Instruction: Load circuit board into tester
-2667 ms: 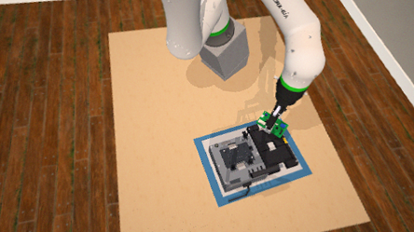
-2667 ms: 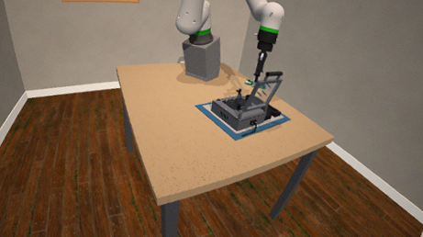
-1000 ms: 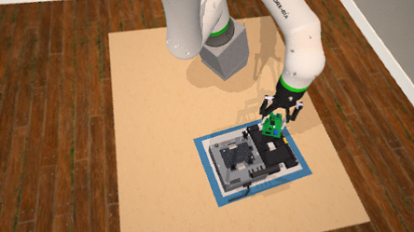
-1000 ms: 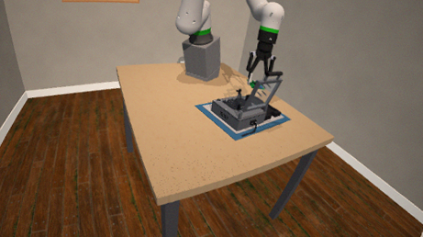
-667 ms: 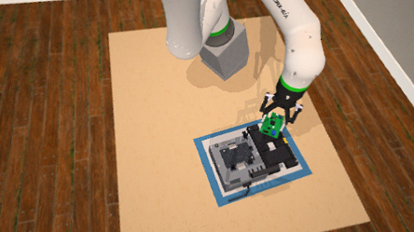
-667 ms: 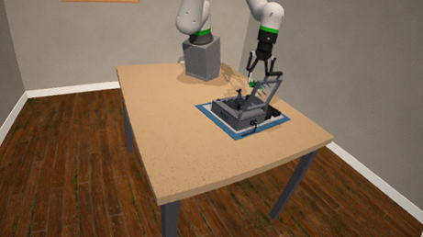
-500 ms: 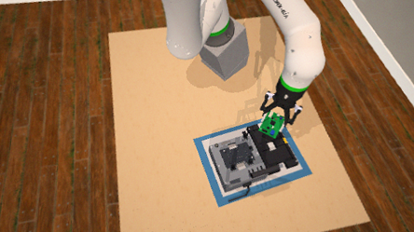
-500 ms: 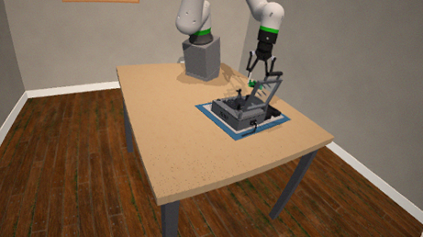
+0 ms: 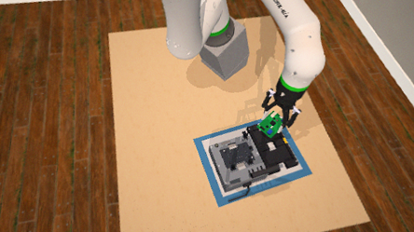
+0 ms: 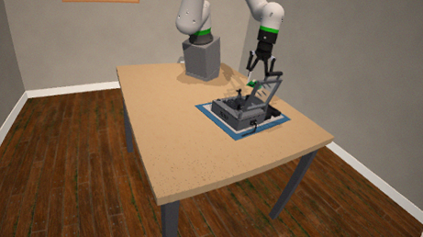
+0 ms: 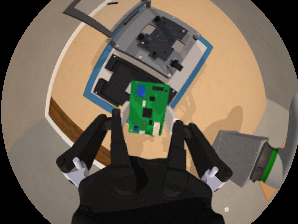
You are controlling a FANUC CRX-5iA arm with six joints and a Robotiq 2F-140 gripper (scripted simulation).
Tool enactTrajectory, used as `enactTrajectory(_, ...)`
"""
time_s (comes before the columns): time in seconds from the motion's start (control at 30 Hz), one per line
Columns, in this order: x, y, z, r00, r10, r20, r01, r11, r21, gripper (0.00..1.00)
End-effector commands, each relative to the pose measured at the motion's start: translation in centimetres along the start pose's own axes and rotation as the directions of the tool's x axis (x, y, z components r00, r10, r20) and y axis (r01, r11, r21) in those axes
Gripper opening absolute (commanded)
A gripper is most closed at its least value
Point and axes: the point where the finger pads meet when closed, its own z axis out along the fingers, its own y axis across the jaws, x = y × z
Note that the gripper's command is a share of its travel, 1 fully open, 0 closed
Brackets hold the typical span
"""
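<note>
My gripper [image 9: 275, 122] [image 10: 256, 80] [image 11: 147, 109] is shut on the green circuit board [image 9: 270, 125] [image 11: 149, 102], with one finger at each long edge. The board is face up in the air above one end of the black tray [image 9: 283, 156] [image 11: 113, 80]. Its white connector [image 11: 156, 128] is at the end nearest the gripper's body in the wrist view. The grey tester [image 9: 228, 181] [image 10: 234, 119] [image 11: 131, 36] stands beside the tray. Its lid [image 10: 276, 95] [image 11: 90, 22] stands open. The latch hook [image 9: 245, 135] [image 11: 176, 65] stands on the edge opposite the hinge.
The raised lid with its handle [image 10: 275, 75] stands up from the tester in the exterior view. A black cable [image 9: 247, 192] [image 10: 255, 127] leaves the tester's side. A blue-bordered mat [image 9: 301, 165] [image 10: 230, 138] lies under both. The arm's grey base [image 9: 226, 55] [image 10: 200, 60] stands behind.
</note>
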Motion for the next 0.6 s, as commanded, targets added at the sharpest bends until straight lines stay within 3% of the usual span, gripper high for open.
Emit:
enactTrajectory(0.0,-0.01,-0.02,-0.01,0.997,0.076,-0.004,-0.076,0.997,0.003,0.46)
enactTrajectory(0.57,-0.01,-0.02,-0.01,0.962,0.272,-0.003,-0.272,0.962,0.004,0.46)
